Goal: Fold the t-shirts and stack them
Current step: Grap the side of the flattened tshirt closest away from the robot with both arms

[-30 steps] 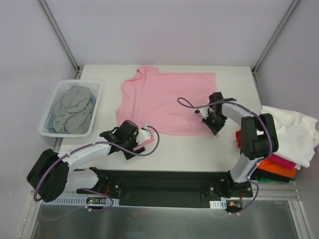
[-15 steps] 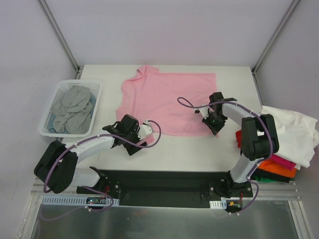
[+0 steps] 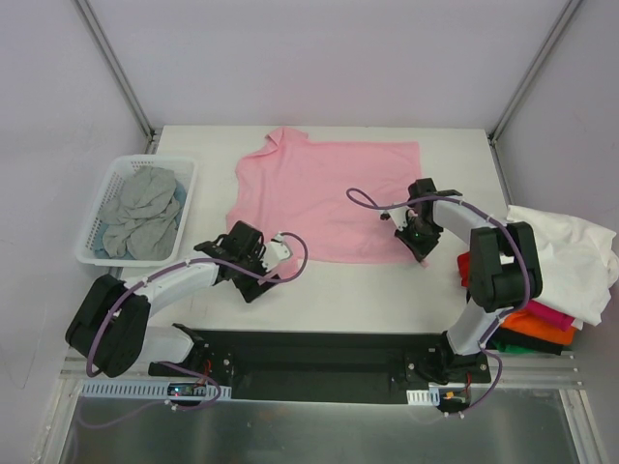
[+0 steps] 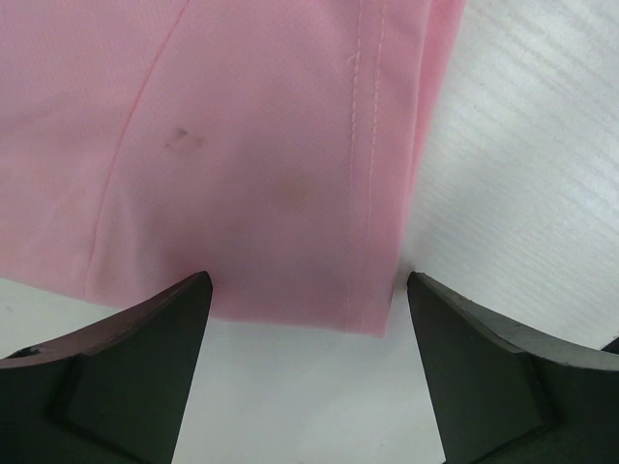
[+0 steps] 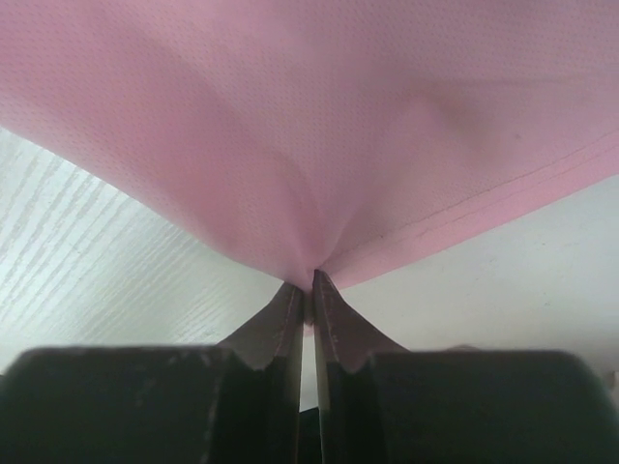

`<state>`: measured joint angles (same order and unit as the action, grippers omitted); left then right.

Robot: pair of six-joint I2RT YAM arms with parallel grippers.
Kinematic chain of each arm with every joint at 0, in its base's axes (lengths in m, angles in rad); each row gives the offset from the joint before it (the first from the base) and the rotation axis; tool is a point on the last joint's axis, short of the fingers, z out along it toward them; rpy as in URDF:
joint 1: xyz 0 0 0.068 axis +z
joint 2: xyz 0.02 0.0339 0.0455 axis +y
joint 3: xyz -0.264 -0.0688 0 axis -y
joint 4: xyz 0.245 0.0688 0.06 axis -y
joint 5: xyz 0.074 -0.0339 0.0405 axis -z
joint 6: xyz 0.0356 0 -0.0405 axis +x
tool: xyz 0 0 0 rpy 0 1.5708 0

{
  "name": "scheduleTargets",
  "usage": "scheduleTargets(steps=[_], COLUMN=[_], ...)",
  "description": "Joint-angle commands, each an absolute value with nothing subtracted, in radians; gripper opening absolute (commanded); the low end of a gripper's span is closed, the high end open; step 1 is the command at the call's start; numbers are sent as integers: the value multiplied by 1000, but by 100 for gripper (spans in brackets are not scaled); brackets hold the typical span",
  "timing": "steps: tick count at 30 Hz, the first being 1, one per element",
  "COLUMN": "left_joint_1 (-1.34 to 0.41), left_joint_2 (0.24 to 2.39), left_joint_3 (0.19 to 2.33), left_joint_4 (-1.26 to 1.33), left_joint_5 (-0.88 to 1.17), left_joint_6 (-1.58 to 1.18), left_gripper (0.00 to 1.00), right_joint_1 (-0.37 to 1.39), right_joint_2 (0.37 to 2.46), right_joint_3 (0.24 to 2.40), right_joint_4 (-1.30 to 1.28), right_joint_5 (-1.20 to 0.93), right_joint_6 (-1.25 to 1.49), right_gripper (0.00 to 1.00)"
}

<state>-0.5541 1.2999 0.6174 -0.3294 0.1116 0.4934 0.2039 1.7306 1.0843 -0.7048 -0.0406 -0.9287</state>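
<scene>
A light pink t-shirt (image 3: 324, 193) lies spread flat on the white table (image 3: 368, 290). My left gripper (image 3: 273, 253) is at the shirt's near-left edge and stands open. In the left wrist view a hemmed corner of the pink shirt (image 4: 290, 164) lies just ahead of the gap between the jaws of my left gripper (image 4: 305, 314), untouched. My right gripper (image 3: 418, 244) is at the shirt's near-right corner. In the right wrist view my right gripper (image 5: 311, 282) is shut on a pinch of the pink shirt's (image 5: 309, 116) hem, and the cloth rises in a small peak there.
A white lattice basket (image 3: 104, 186) at the left holds crumpled grey shirts (image 3: 145, 213). Off the table's right edge lies a pile of shirts: white (image 3: 566, 253) on top, with magenta (image 3: 544, 314), orange (image 3: 537, 333) and red (image 3: 464, 266) showing under it.
My left gripper has barely moved at the pink shirt's near edge, and its jaws have narrowed slightly. The right gripper has kept its hold in place.
</scene>
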Motion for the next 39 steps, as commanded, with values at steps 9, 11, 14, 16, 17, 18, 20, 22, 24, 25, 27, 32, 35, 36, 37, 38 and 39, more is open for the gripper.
scheduleTargets(steps=[9,11,14,16,17,18,20,22,24,25,27,32,35,36,37,38,39], left_joint_1=[-517,-518,-518,-518,-517,-517,-517,-517,-517,-515,-517,-515,-517,-515,-517,-515,-517], left_joint_2=[1348,1370,1417,1443,1451,1456,1459,1460,1457,1456,1444,1402,1378,1370,1362,1345,1338], left_joint_3=[587,603,629,638,646,647,650,647,646,647,650,684,719,729,751,762,773], left_joint_4=[-486,-497,-515,-523,-526,-528,-529,-528,-531,-532,-531,-531,-531,-531,-531,-532,-532], left_joint_5=[135,153,167,172,178,179,183,184,183,184,187,175,169,164,163,163,161], left_joint_6=[546,548,557,560,561,563,565,563,568,566,561,561,566,569,569,572,572], left_gripper=[74,69,61,54,52,48,39,34,25,22,14,0,0,0,0,0,0], right_joint_1=[173,173,173,173,173,172,173,173,173,173,173,173,173,175,175,176,176], right_joint_2=[1721,1715,1709,1704,1701,1701,1701,1703,1707,1706,1707,1698,1675,1669,1660,1642,1632], right_joint_3=[1126,1121,1118,1118,1117,1118,1117,1118,1120,1123,1123,1126,1138,1144,1147,1152,1161], right_joint_4=[-727,-729,-729,-730,-732,-732,-732,-733,-733,-733,-733,-745,-765,-773,-779,-793,-799], right_joint_5=[-23,-21,-20,-20,-20,-20,-21,-21,-21,-21,-26,-32,-34,-35,-37,-37,-37], right_joint_6=[-945,-948,-946,-946,-946,-946,-948,-948,-948,-948,-946,-939,-930,-931,-930,-928,-930], right_gripper=[9,8,8,8,8,8,7,7,7,6,5,1,1,1,1,1,1])
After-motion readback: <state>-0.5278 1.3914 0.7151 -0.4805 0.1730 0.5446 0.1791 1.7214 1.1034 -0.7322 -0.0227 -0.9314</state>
